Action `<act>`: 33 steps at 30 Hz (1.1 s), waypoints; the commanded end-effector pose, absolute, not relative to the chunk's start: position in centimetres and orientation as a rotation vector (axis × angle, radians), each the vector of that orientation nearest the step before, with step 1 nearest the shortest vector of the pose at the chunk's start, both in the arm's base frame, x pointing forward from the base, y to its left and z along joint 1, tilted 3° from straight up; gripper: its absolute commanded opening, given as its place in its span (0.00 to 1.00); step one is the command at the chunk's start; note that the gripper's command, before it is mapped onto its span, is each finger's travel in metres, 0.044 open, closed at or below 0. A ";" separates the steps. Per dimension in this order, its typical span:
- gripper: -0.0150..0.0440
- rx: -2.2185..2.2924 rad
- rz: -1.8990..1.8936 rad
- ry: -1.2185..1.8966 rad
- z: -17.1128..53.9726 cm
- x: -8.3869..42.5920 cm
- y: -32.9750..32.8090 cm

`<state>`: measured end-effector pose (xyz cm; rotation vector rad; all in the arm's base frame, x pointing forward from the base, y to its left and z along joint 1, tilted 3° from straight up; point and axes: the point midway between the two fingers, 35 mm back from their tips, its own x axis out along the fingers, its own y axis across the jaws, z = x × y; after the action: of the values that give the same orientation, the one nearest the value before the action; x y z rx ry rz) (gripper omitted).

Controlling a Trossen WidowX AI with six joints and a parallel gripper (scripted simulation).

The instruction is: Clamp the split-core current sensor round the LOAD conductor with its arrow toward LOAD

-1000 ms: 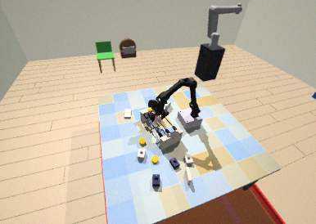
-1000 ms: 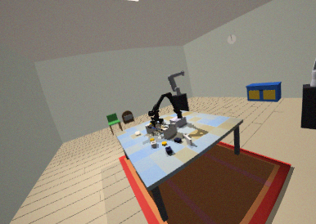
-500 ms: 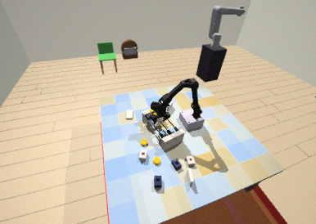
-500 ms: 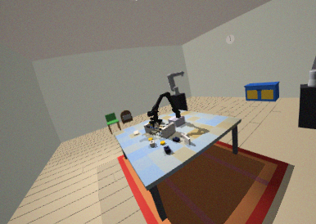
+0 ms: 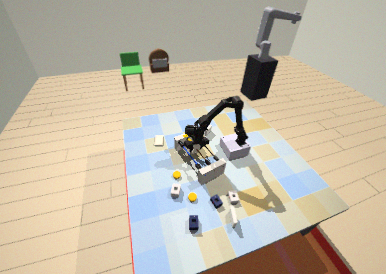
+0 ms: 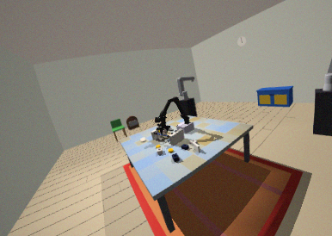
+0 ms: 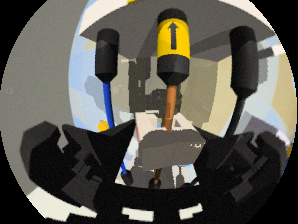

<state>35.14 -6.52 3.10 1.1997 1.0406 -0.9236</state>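
Note:
The pale current sensor [image 7: 169, 149] is between my fingertips in the wrist view. The copper conductor [image 7: 171, 100] runs down to it between its two upper edges and shows again below it. The conductor's yellow sleeve [image 7: 173, 42] has a black arrow pointing up in this view, toward the end block [image 7: 215, 25]. My gripper [image 7: 158, 123] [image 5: 198, 143] is shut on the sensor's sides, low over the wiring fixture. The sensor looks slightly turned. Its arrow, hinge and latch cannot be made out, so whether it is latched cannot be told.
A blue wire [image 7: 107, 97] runs left of the copper conductor and a black wire [image 7: 238, 110] right. The fixture's near block [image 5: 212, 171] [image 6: 175, 137] stands toward the table front. White blocks, dark blocks and yellow discs lie before it. The arm's base stands at the lilac box [image 5: 235, 148].

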 end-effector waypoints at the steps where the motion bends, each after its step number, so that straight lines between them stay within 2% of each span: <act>1: 0.75 1.200 -0.921 1.035 3.2 35.3 -6.6; 14: 0.60 1.200 -0.921 1.035 3.2 35.3 -6.6; 22: 0.25 1.184 -0.950 1.070 3.1 34.9 -6.5; 33: 0.25 1.171 -0.977 1.094 3.1 35.0 -6.5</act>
<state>34.84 -6.45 3.06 1.1803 1.0799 -0.9586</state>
